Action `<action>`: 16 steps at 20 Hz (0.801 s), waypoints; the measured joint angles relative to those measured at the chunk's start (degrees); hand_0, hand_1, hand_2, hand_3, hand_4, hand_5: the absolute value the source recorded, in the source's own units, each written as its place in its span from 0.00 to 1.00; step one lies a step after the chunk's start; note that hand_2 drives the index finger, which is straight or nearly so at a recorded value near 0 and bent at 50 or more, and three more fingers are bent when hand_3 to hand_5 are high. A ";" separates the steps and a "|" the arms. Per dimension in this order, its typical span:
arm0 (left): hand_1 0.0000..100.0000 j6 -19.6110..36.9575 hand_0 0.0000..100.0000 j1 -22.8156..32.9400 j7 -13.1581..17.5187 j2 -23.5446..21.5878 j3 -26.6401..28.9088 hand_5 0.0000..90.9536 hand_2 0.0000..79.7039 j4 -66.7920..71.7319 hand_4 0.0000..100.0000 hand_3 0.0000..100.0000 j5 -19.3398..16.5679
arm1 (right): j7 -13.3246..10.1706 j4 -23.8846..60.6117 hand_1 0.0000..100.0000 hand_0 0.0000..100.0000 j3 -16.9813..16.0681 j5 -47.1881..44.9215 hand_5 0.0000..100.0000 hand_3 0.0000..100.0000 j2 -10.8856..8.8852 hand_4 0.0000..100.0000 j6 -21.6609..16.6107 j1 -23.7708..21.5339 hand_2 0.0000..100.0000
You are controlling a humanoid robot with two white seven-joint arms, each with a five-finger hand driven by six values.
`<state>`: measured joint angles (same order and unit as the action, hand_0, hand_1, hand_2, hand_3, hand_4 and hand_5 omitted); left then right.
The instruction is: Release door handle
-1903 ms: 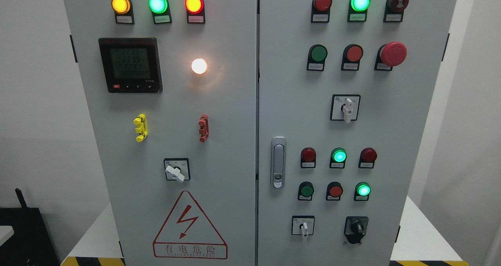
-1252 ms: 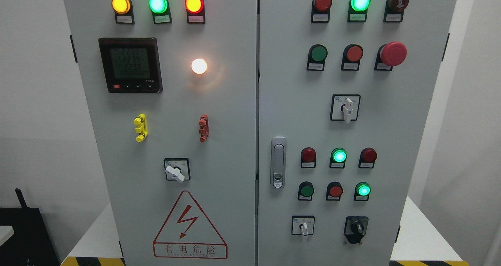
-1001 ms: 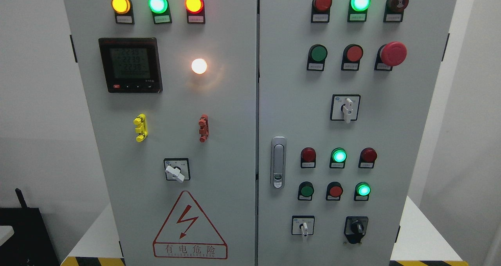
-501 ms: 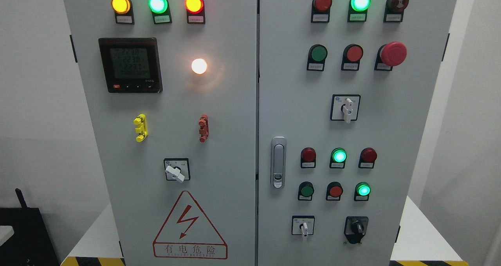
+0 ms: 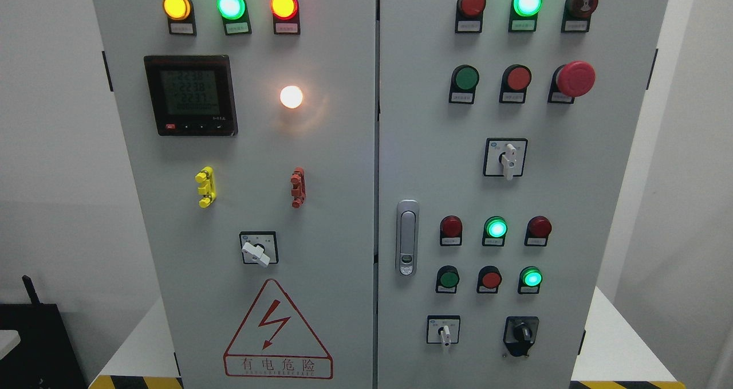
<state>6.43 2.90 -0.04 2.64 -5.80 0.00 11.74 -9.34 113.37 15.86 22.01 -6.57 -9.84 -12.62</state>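
The door handle (image 5: 407, 238) sits upright on the left edge of the right door (image 5: 550, 194), just beside the seam between the two doors, flush in its silver housing with a small lock at its lower end. Nothing touches it; neither hand is in view, so whether they are open or closed cannot be told. To the right of the handle stand two rows of three round lamps and buttons, among them a lit green lamp (image 5: 496, 228) in the upper row and another lit green one (image 5: 532, 277) at the right end of the lower row. Below these are a white selector (image 5: 444, 333) and a black knob (image 5: 521, 334). Higher on the same door are a white rotary switch (image 5: 506, 158), a red mushroom button (image 5: 575, 78) and a top row with a lit green lamp (image 5: 527, 2) in the middle. The left door (image 5: 172, 217) carries three lit lamps at the top, yellow (image 5: 176, 6), green (image 5: 231, 5) and red (image 5: 284, 5), a meter (image 5: 190, 94) with a glowing white lamp (image 5: 291, 96) to its right, a yellow clip (image 5: 205, 187), a red clip (image 5: 298, 187), a white switch (image 5: 257, 250) and a red warning triangle (image 5: 277, 331) at the bottom. The cabinet stands on a white worktop (image 5: 615, 343) with striped tape at its front edge.
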 measured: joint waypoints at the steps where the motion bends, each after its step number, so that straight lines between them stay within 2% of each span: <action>1: 0.39 0.00 0.12 0.00 0.00 0.00 0.00 0.00 0.00 0.00 0.00 0.00 0.00 | -0.30 -0.25 0.19 0.43 0.00 2.06 0.18 0.29 0.36 0.24 -0.55 0.06 0.00; 3: 0.39 0.00 0.12 0.00 0.00 0.00 0.00 0.00 0.00 0.00 0.00 0.00 0.00 | -1.11 -0.71 0.22 0.43 -0.01 6.53 0.27 0.37 1.30 0.28 -1.16 0.18 0.00; 4: 0.39 0.00 0.12 0.00 0.00 0.00 0.00 0.00 0.00 0.00 0.00 0.00 -0.01 | -1.58 -0.91 0.22 0.44 -0.02 8.56 0.29 0.38 1.74 0.29 -1.37 0.32 0.00; 6: 0.39 0.00 0.12 0.00 0.00 0.00 0.00 0.00 0.00 0.00 0.00 0.00 -0.01 | -2.14 -1.29 0.23 0.46 -0.04 12.79 0.40 0.45 2.58 0.37 -1.63 0.64 0.00; 12: 0.39 0.00 0.12 0.00 0.00 0.00 0.00 0.00 0.00 0.00 0.00 0.00 -0.02 | -3.87 -2.25 0.34 0.32 -0.42 25.33 0.50 0.55 4.40 0.46 -1.75 1.48 0.00; 16: 0.39 0.00 0.12 0.00 0.00 0.00 0.00 0.00 0.00 0.00 0.00 0.00 -0.02 | -4.39 -2.92 0.36 0.28 -1.32 32.90 0.53 0.60 6.11 0.49 -1.17 3.07 0.00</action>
<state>6.43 2.90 -0.04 2.64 -5.80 0.00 11.72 -13.73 110.45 14.54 54.91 -0.45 -11.01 -9.55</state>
